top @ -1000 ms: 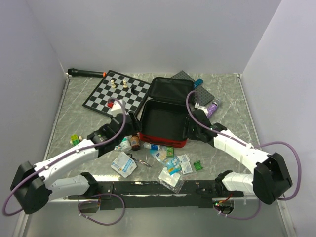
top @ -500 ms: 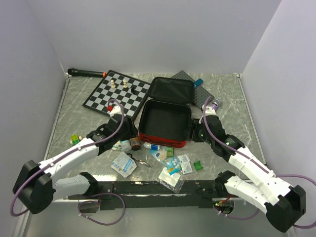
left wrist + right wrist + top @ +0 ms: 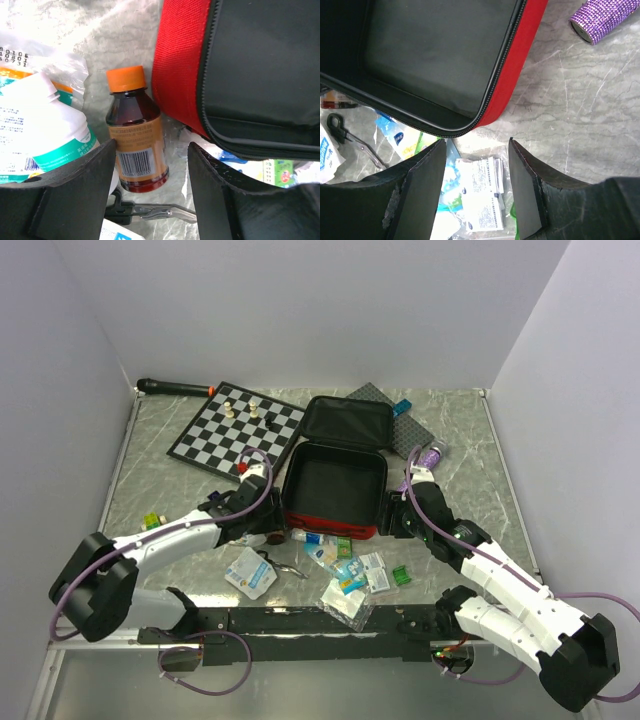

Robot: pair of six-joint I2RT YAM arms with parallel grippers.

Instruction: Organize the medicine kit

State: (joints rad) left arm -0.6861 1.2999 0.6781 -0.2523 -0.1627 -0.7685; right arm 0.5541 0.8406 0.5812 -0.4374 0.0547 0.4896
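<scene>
Barcode label on amber bottle (image 3: 132, 125); left gripper (image 3: 152, 145) spread astride; right gripper (image 3: 476, 142) spread.

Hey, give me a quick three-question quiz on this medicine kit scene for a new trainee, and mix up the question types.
1. True or false: the medicine kit already holds supplies.
2. In the left wrist view, what lies between the open fingers of the left gripper? A) scissors B) amber bottle with an orange cap C) chess piece
3. Fill in: in the top view, the purple glitter roll lies to the kit's ____ side.
Key: 1 false, its black lining is bare; 2 B; 3 right.
</scene>
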